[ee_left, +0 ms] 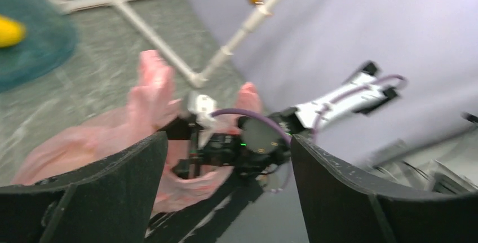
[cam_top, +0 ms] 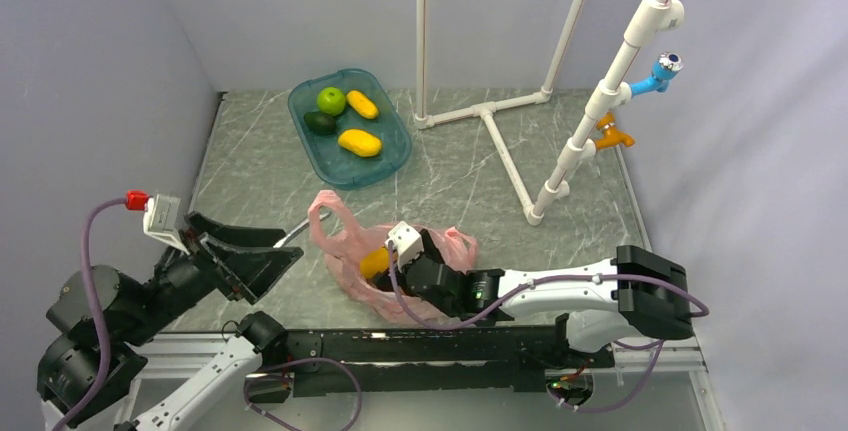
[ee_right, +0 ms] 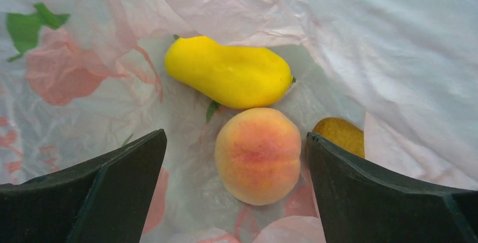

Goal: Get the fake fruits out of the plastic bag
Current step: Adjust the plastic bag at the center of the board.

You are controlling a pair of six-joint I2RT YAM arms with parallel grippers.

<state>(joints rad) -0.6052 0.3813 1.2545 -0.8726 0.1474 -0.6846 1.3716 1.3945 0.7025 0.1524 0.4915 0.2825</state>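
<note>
The pink plastic bag (cam_top: 350, 246) lies at the table's near middle; it also shows in the left wrist view (ee_left: 149, 93) and as the lining in the right wrist view (ee_right: 361, 40). My right gripper (cam_top: 392, 263) is inside the bag's mouth, open. Between its fingers (ee_right: 235, 167) lies the red-and-yellow peach (ee_right: 258, 154), untouched. A yellow oblong fruit (ee_right: 228, 78) lies beyond it, and a small orange one (ee_right: 340, 134) peeks out beside the right finger. An orange fruit (cam_top: 374, 261) shows through the bag. My left gripper (cam_top: 285, 251) is open and empty, left of the bag.
A teal tray (cam_top: 395, 156) at the back holds a green apple (cam_top: 331, 101), a dark avocado (cam_top: 320, 122) and two yellow fruits (cam_top: 359, 142). A white pipe frame (cam_top: 500, 141) stands at the back right. Walls enclose the table.
</note>
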